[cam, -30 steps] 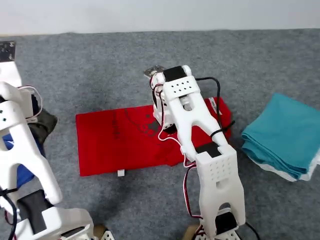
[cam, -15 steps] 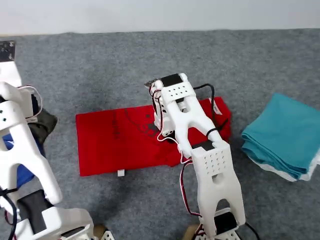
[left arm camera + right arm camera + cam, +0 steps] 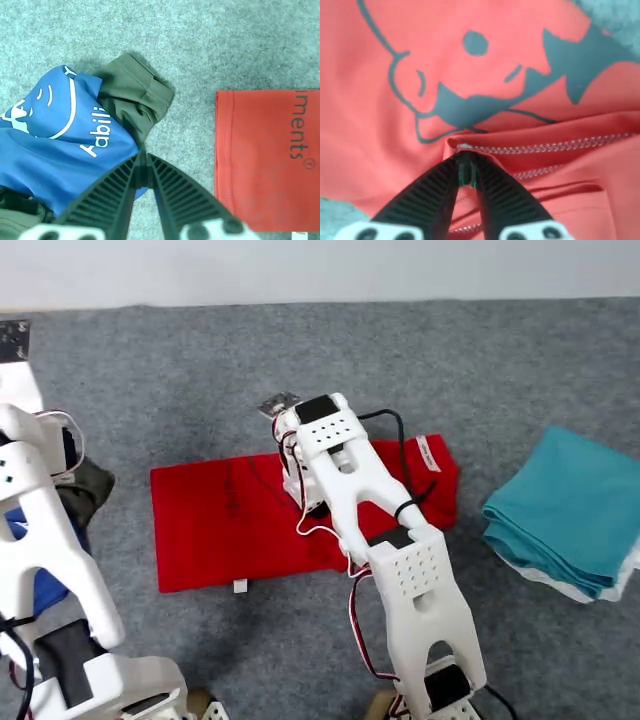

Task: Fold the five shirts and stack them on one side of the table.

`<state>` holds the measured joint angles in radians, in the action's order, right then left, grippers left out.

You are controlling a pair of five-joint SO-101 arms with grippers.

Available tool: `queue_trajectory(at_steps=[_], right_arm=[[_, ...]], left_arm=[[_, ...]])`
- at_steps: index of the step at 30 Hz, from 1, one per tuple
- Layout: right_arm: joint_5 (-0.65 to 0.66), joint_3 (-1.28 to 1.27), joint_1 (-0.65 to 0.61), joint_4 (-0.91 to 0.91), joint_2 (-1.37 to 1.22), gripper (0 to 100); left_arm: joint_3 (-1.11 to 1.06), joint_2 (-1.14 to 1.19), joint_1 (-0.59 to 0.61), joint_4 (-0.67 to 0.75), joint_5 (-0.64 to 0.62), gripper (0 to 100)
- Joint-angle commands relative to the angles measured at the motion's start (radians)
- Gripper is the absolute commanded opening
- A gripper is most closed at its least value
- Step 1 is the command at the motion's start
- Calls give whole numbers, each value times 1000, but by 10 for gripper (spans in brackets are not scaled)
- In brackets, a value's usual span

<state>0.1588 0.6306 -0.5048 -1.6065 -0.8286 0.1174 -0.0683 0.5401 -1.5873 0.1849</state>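
I have my right gripper (image 3: 465,172) squeezed shut on a stitched edge of the red shirt (image 3: 220,525). A little bit of cloth is pinched between the tips.

The red shirt lies flat in the middle of the table (image 3: 450,360). Its long way runs from side to side, from my left arm's side over to my right arm's side. My pinch is near the middle of the shirt, well in from its far edge. So there is red cloth on both sides of the gripper, and I think the next pull has to go along that long way, not across it.

My right arm is right over the shirt, so it is the near one. My left gripper (image 3: 144,167) is off to the side with its tips closed on nothing. It hangs above the blue shirt (image 3: 45,145) and the olive shirt (image 3: 135,100), which lie bunched up together.

The folded teal stack (image 3: 565,505) sits on my right arm's side, apart from the red shirt, and I think that is where the red one should end up.
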Motion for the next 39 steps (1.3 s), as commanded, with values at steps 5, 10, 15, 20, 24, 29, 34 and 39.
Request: queue_trajectory(at_steps=[5,10,15,20,24,29,34,39], right_arm=[[-2,72,2,-73,114,10],[-5,71,50,-122,189,10],[-8,64,82,-147,223,10],[-6,64,105,-147,142,10],[-8,71,136,-147,48,10],[-9,178,137,-179,94,10],[-9,226,151,-186,226,10],[-8,226,229,-189,375,10]], left_arm=[[5,-37,2,17,12,6],[5,-41,0,17,11,6],[5,-44,-15,15,11,6],[5,-44,-35,14,11,6],[7,-46,-32,12,11,6],[5,-72,-37,-5,9,6],[-15,-34,-92,-72,3,42],[-35,107,-132,-87,2,120]])
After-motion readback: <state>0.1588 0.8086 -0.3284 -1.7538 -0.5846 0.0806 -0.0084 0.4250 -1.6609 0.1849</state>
